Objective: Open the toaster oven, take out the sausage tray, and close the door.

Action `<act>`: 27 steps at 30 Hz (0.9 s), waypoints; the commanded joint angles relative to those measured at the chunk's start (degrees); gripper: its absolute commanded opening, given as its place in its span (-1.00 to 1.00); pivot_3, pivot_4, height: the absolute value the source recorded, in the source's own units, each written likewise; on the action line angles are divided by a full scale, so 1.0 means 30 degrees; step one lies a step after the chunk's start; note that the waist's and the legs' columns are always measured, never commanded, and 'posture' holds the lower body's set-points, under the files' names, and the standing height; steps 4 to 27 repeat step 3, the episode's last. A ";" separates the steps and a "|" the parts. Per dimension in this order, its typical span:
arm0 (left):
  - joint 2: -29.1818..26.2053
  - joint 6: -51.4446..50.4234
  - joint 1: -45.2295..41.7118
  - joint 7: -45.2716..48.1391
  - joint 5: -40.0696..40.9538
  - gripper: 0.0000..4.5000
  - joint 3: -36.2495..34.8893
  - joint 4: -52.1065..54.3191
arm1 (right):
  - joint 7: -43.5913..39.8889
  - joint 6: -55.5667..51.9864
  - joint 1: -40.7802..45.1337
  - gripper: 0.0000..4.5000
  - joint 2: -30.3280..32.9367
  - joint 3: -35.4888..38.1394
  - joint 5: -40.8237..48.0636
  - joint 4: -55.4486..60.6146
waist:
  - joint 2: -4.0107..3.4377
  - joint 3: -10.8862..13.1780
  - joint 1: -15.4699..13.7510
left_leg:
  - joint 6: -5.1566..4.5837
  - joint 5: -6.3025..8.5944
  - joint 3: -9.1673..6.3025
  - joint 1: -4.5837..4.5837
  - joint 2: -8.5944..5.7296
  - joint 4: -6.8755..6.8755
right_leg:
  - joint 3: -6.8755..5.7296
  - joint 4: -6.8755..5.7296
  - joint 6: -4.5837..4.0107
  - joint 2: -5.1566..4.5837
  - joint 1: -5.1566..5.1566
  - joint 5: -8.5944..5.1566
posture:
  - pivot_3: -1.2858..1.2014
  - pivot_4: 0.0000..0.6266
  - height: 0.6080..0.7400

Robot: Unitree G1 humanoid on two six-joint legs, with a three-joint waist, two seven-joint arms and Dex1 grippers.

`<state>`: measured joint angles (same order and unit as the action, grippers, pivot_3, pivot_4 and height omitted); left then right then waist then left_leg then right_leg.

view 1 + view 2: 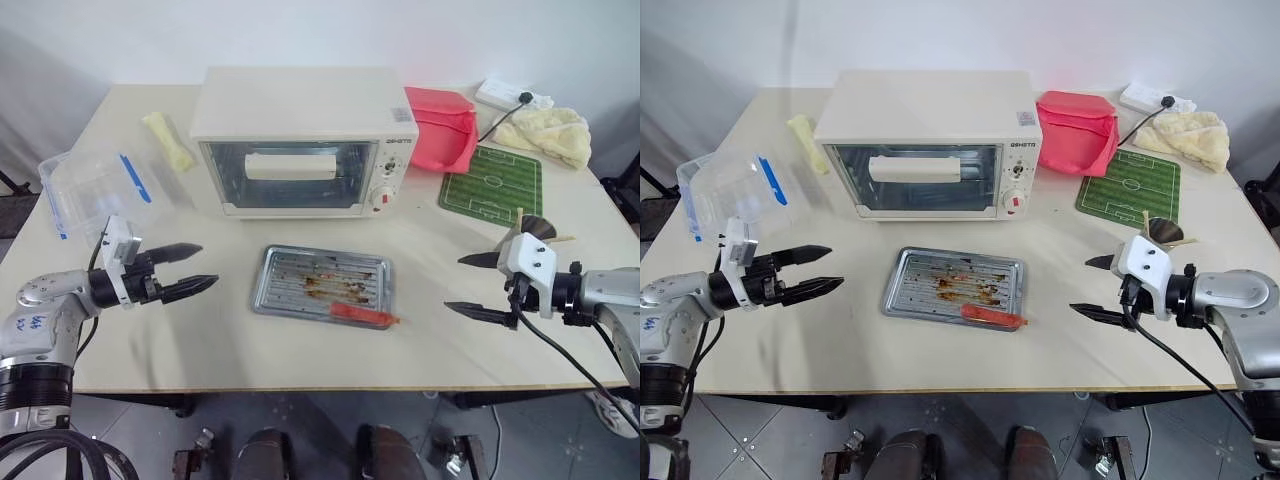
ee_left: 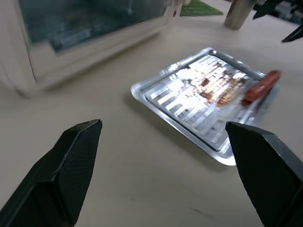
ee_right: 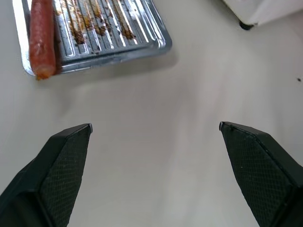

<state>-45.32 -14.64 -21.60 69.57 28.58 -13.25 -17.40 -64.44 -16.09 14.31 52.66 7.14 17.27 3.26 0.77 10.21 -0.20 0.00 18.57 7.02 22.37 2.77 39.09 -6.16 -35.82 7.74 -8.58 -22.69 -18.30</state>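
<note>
left gripper [image 1: 195,270]: level, fingers apart, empty, tray's 9 o'clock
right gripper [image 1: 470,286]: spread, empty, 3 o'clock
sausage tray [image 1: 322,282]: greasy, on table
door [image 1: 288,176]: shut

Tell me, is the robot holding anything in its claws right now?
No, nothing is held. The left gripper and the right gripper are both open over the table, either side of the sausage tray.
</note>
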 commanded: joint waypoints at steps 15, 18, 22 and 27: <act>-0.0455 -0.1029 0.0983 0.2173 0.1225 0.98 -0.0535 0.0272 | 0.1576 -0.0375 -0.1456 1.00 -0.0618 0.1200 0.0353 0.0930 | -0.0003 -0.0001 0.0133 | 0.0009 0.0007 0.0021 -0.0012 0.0001 -0.0029 | -0.0003 -0.0013 0.0001 0.0000 -0.0019 0.0000 | 0.03 -0.52 1.00; -0.0455 -0.1029 0.0983 0.2173 0.1225 0.98 -0.0535 0.0272 | 0.1576 -0.0375 -0.1456 1.00 -0.0618 0.1200 0.0353 0.0930 | -0.0003 -0.0001 0.0133 | 0.0009 0.0007 0.0021 -0.0012 0.0001 -0.0029 | -0.0003 -0.0013 0.0001 0.0000 -0.0019 0.0000 | 0.03 -0.52 1.00; -0.0455 -0.1029 0.0983 0.2173 0.1225 0.98 -0.0535 0.0272 | 0.1576 -0.0375 -0.1456 1.00 -0.0618 0.1200 0.0353 0.0930 | -0.0003 -0.0001 0.0133 | 0.0009 0.0007 0.0021 -0.0012 0.0001 -0.0029 | -0.0003 -0.0013 0.0001 0.0000 -0.0019 0.0000 | 0.03 -0.52 1.00; -0.0455 -0.1029 0.0983 0.2173 0.1225 0.98 -0.0535 0.0272 | 0.1576 -0.0375 -0.1456 1.00 -0.0618 0.1200 0.0353 0.0930 | -0.0003 -0.0001 0.0133 | 0.0009 0.0007 0.0021 -0.0012 0.0001 -0.0029 | -0.0003 -0.0013 0.0001 0.0000 -0.0019 0.0000 | 0.03 -0.52 1.00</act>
